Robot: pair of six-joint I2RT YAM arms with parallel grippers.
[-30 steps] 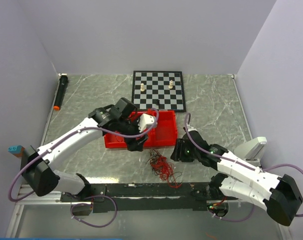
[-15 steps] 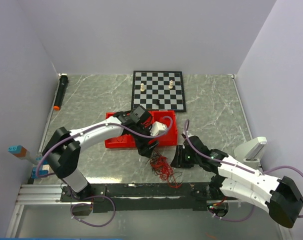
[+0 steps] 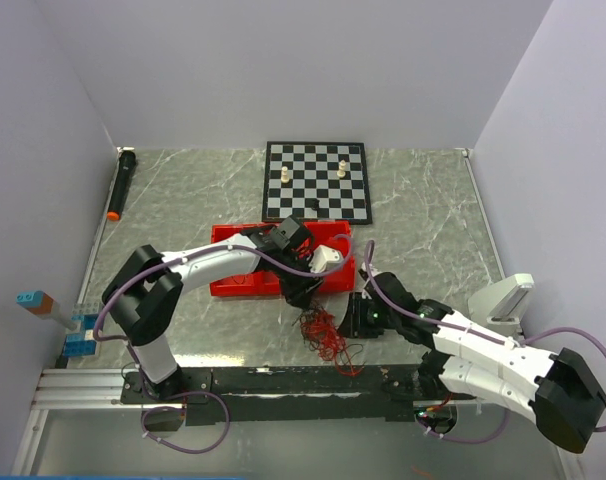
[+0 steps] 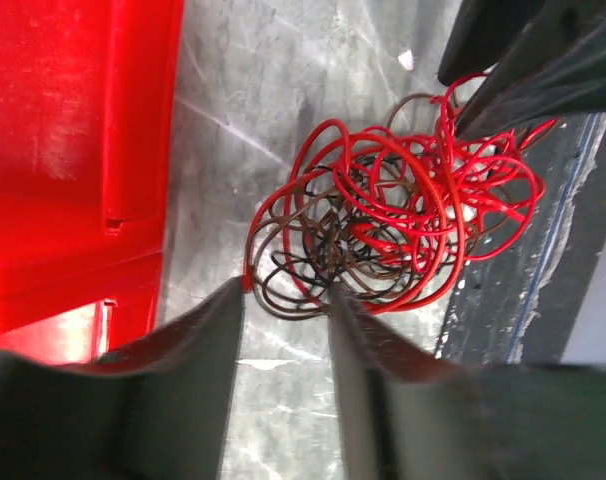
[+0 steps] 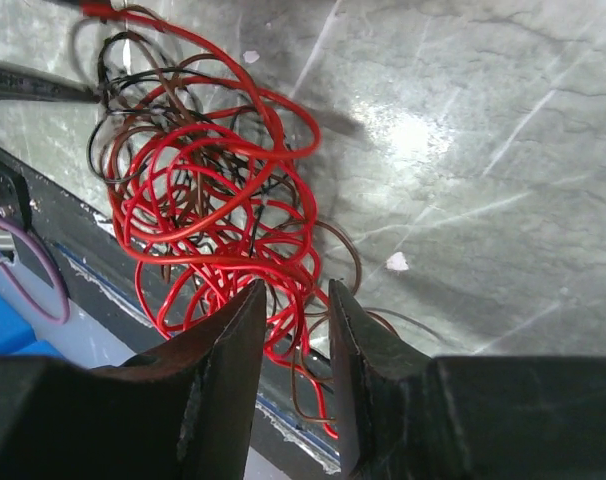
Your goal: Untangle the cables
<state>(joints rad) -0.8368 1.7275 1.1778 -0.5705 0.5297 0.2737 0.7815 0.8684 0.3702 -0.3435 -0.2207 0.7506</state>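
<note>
- The left gripper (image 3: 303, 300) has swung in from over the red tray (image 3: 233, 283) within the last second. It now sits at the 11 o'clock edge of the cables (image 3: 323, 335).
- The right gripper (image 3: 351, 322) has slid closer too, and now stands at the bundle's 2 o'clock side.
- The cables themselves look unmoved. They are a loose nest of red and dark brown loops on the table (image 3: 433, 220), at 6 o'clock from the tray. Their near loops spill over the black rail (image 3: 283, 380).
- In the left wrist view the left gripper (image 4: 286, 300) is partly open. A brown loop and a red wire end of the bundle (image 4: 383, 220) lie right at its mouth, but nothing is pinched.
- In the right wrist view the right gripper (image 5: 293, 295) shows a narrow gap with red strands of the bundle (image 5: 213, 200) running through it. The gap looks wider than the wires, so I judge they are not clamped.
- My reading is that both arms have finished their approach and flank the tangle from opposite sides, ready to grip. No separating has begun, and the red and brown wires are as knotted as before.
- Pulling could drag the whole nest rather than free a strand, since it is light and springy.
</note>
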